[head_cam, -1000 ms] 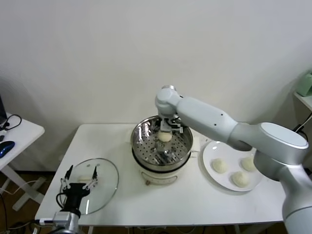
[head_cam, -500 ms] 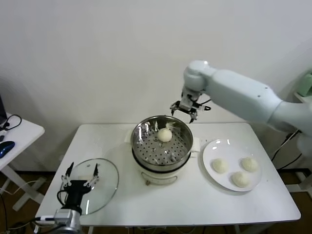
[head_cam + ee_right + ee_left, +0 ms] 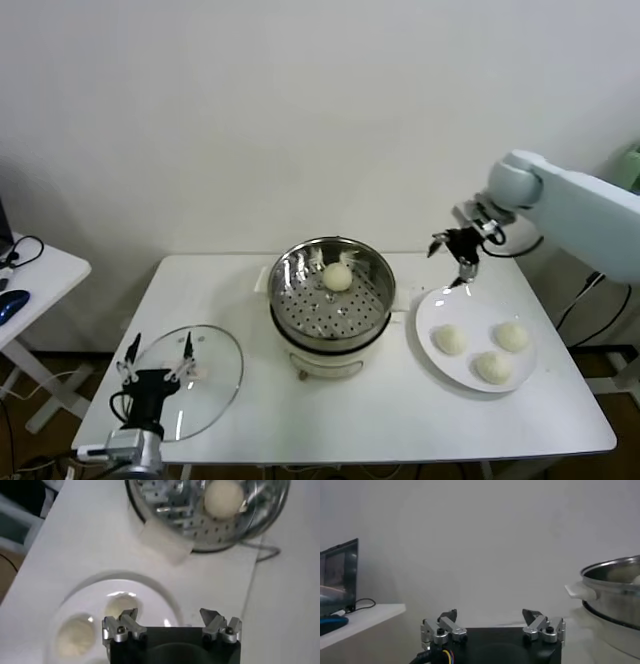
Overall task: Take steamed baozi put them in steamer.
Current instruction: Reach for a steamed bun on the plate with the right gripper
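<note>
One baozi (image 3: 337, 277) seen in steamer (image 3: 372, 300); three left on plate (image 3: 428, 320). Right gripper (image 3: 455, 252) held above plate, jaws open, empty. Left gripper (image 3: 155, 358) parked over glass lid (image 3: 215, 385), jaws open.

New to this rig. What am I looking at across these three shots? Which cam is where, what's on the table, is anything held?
It is a two-armed robot at a white table. The wide shot comes from its head camera; the other two come from cameras on each wrist, looking past that arm's claw.

On the table: a shiny round steel steamer basket on a cream pot base, with one small cream-white dough bun inside. A flat white plate to its right holds three more buns. A round glass lid lies to its left.

The right claw hangs open above the plate's far edge, holding nothing. The left claw is parked above the lid, also open and empty.
</note>
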Robot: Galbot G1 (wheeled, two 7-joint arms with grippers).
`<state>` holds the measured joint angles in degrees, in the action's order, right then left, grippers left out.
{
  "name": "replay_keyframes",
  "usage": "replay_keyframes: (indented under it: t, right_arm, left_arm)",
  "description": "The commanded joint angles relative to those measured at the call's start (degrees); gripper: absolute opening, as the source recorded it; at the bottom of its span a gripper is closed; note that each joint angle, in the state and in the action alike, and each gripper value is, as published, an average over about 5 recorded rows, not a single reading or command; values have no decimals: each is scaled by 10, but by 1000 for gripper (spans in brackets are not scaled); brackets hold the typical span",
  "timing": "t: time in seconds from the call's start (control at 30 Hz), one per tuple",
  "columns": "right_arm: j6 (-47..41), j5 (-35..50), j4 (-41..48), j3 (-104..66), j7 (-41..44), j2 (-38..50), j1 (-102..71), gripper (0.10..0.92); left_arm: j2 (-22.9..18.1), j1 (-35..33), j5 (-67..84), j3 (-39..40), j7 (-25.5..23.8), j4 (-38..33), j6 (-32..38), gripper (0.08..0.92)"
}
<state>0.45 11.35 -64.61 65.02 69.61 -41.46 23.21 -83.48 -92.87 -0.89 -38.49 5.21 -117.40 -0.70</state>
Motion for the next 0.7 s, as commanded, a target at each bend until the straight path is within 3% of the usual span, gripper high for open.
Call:
replay_keyframes:
  t: [0.03,0.7]
  right_arm:
    - [-41,-30,7,-78,-16,53,-151,823]
    - [-29,-77,81,-137,-44,-34,-227,823]
  left_arm:
    - [0,1,1,0,10,1,-2,823]
    - [-3,0,0,2,8,11,-4,823]
